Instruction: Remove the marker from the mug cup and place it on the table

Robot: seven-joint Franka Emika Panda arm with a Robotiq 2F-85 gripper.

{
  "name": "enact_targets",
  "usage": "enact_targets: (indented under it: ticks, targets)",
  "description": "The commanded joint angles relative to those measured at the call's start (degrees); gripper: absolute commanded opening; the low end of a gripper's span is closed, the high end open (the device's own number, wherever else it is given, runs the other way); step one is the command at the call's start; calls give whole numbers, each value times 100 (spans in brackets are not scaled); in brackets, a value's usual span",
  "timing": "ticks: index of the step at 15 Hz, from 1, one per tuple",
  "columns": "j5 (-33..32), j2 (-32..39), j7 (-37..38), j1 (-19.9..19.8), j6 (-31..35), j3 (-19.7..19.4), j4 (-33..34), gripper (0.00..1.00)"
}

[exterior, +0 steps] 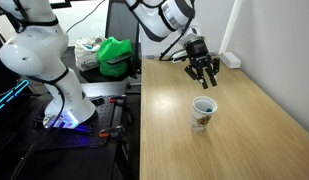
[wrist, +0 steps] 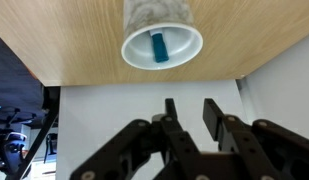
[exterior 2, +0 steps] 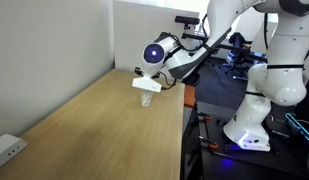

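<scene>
One marker (wrist: 157,47) sits inside the mug cup (exterior: 203,110) on the counter (exterior: 244,120). The tool (exterior: 202,72) hangs above it, prongs narrowly apart, pinching nothing. Descending off-centre, a prong could catch the rim and tip the light cup, spilling the marker.

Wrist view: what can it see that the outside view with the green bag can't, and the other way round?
Only the wrist view looks into the mug cup from close up, so it shows the marker lying inside clearly. Only the exterior view shows the green bag, the robot arm and the cup's whole side. Both show the mug cup, the table and the gripper, which has its fingers apart above the cup and is holding nothing.
</scene>
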Motion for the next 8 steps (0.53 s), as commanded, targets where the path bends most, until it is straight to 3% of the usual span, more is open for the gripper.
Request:
enact_targets:
  ticks: [1,6,8]
  targets:
    - [-19,64,127,-21,180,-30,-50,41]
    - [-8,208,92,-52,362,-47,-57,52]
    - [8,254,36,-95,526,-66,-64,47]
